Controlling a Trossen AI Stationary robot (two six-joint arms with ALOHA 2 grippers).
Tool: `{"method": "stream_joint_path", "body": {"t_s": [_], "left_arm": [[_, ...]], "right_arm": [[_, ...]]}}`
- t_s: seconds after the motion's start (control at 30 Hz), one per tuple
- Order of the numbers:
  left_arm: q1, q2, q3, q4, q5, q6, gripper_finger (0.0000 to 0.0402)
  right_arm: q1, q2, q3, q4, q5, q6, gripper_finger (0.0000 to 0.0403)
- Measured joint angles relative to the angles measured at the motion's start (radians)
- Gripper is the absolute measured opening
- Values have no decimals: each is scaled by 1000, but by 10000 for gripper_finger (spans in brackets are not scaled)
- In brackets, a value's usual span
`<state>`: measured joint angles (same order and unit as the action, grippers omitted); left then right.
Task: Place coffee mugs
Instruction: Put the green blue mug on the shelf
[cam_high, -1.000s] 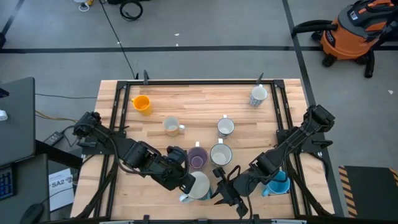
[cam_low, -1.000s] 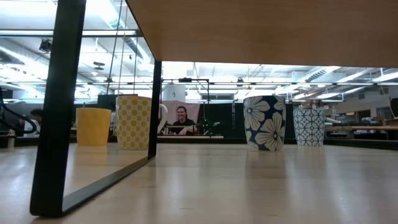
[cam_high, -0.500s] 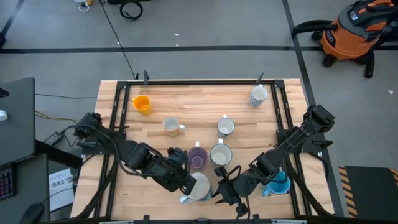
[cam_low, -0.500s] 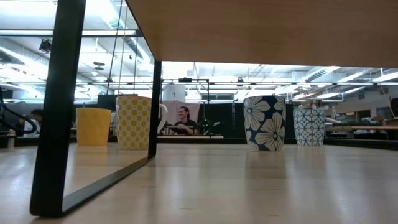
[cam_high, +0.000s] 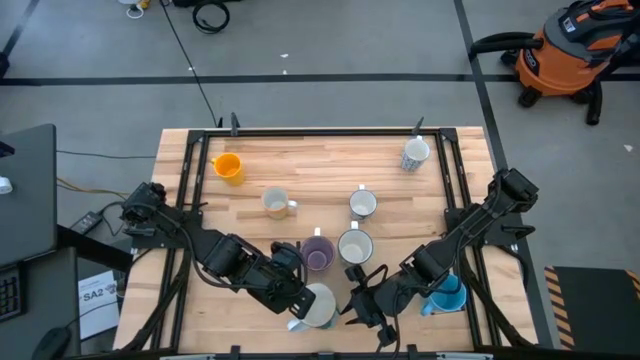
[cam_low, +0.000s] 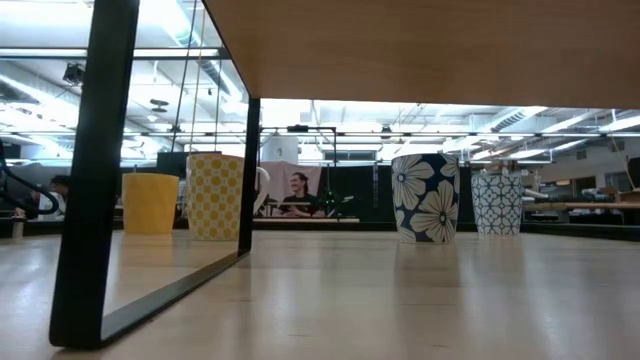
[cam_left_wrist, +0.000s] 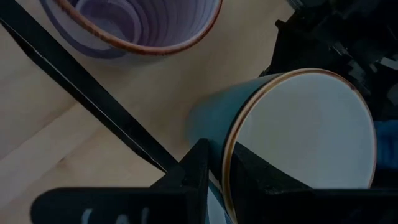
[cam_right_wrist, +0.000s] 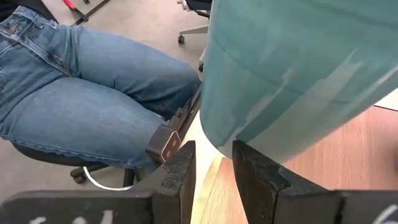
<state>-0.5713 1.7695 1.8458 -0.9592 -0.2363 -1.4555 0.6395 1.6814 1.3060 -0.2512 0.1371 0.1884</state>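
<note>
Teal mug (cam_high: 319, 305) at bottom centre of high frame, near tabletop (cam_high: 320, 160) front edge, rim pinched by left hand (cam_high: 296, 302). Right hand (cam_high: 362, 306) just beside it, fingers parted w/ a gap. Purple mug (cam_high: 318, 253) close above.

We see our left gripper (cam_left_wrist: 214, 171) with its jaws pinching the rim of a teal mug (cam_left_wrist: 292, 137), pale inside, near a purple mug (cam_left_wrist: 134, 25) on the wooden bench (cam_left_wrist: 43, 124).
</note>
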Motion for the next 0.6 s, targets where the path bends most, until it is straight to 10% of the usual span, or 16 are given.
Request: {"method": "stream_joint_path", "body": {"t_s": [0.6], "left_arm": [[2, 0, 0, -5, -19, 0, 53]], "right_arm": [[2, 1, -11, 57, -40, 16, 112]]}}
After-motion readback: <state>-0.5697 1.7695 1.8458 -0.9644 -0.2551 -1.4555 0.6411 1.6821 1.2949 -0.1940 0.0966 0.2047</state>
